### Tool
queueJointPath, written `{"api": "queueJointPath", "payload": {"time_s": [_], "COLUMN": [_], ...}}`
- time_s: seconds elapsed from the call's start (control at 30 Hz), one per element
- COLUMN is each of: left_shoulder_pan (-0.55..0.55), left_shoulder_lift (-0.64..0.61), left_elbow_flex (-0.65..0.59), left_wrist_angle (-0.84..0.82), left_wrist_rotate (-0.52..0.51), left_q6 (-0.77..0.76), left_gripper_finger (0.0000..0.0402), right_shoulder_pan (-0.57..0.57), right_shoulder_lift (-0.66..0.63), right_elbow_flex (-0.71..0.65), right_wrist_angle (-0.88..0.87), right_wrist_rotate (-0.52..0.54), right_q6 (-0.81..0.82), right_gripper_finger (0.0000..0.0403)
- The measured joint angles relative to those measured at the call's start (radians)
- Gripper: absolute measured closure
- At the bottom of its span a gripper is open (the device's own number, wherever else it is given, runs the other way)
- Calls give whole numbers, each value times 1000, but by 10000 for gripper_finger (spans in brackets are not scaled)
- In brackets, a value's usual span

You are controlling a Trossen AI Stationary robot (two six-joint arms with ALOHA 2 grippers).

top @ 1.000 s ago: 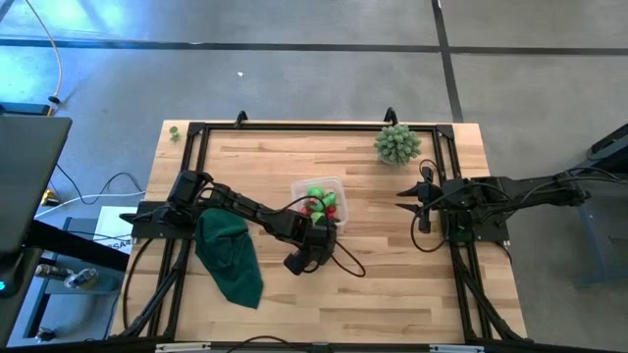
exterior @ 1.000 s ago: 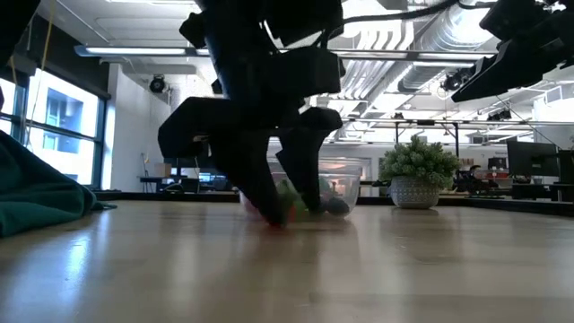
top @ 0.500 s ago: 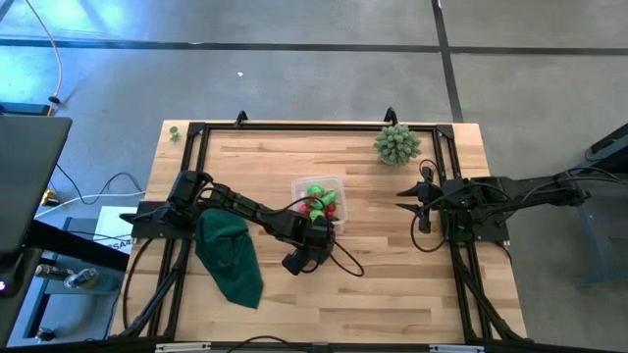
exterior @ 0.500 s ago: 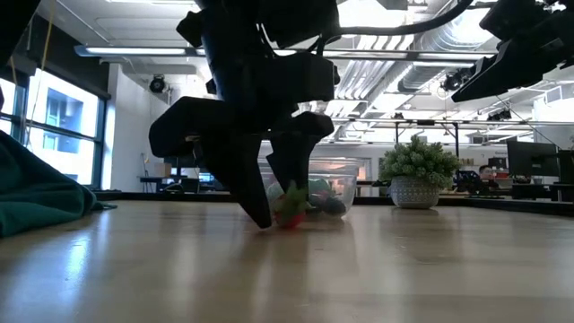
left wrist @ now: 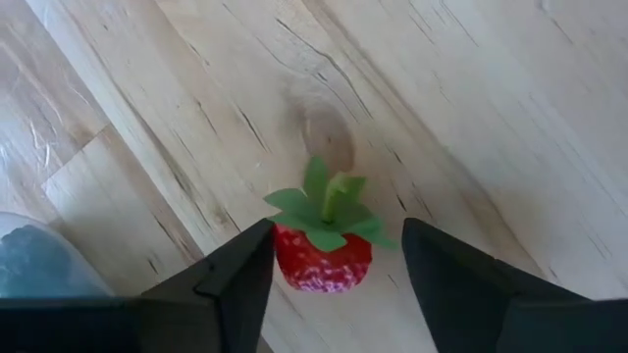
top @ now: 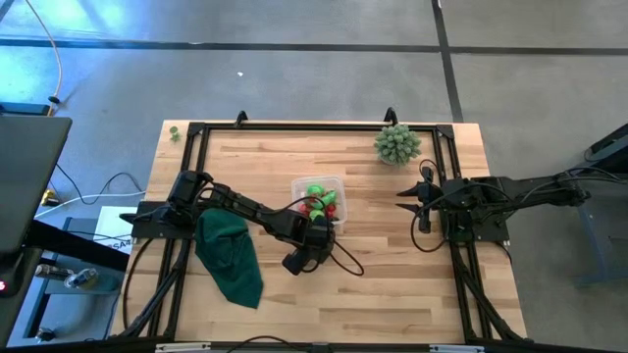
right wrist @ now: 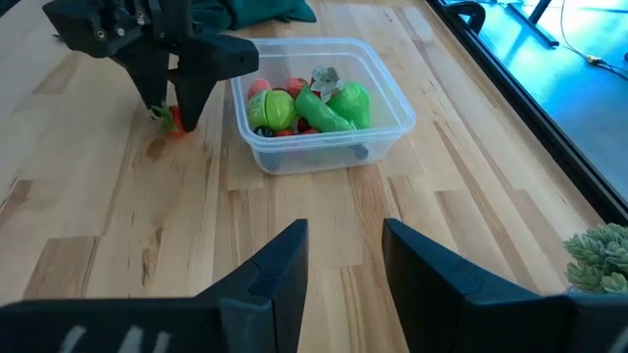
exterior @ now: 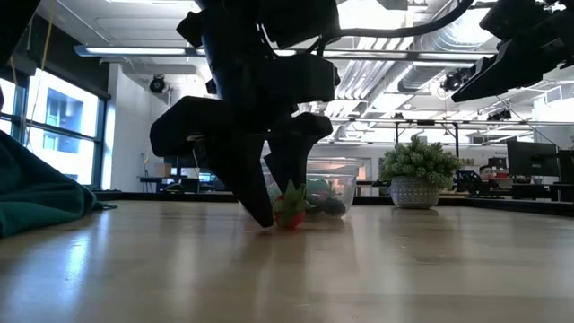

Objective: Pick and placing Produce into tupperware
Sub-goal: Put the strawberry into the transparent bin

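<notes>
A red toy strawberry with a green leaf top lies on the wooden table, just on the near side of the clear tupperware. My left gripper points steeply down over it, open, one finger on each side of the berry; the low view shows the strawberry between the dark fingers. The tupperware holds several green and red produce pieces. My right gripper waits open and empty at the table's right side. My left gripper's one finger stands right against the strawberry's side; whether it touches, I cannot tell. The other finger stands clear of the berry. The fingers come from above, and the strawberry rests on the table.
A dark green cloth lies at the table's near left. A pale green spiky plant in a pot stands at the far right corner. Bare wood stretches between the tupperware and the right arm.
My left gripper has tipped and turned slightly in place over the strawberry, and its fingers have drawn a little closer together around it. The strawberry stays on the table.
</notes>
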Motion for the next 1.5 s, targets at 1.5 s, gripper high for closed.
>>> {"api": "queueJointPath", "payload": {"time_s": [1.5], "left_shoulder_pan": [45], "left_shoulder_lift": [-144], "left_elbow_flex": [351], "left_wrist_angle": [-140], "left_wrist_rotate": [-229], "left_q6": [-5], "left_gripper_finger": [254], "right_shoulder_pan": [0], "right_shoulder_lift": [0], "right_elbow_flex": [0], "right_wrist_angle": [0], "right_wrist_rotate": [0], "right_q6": [0], "right_gripper_finger": [279]}}
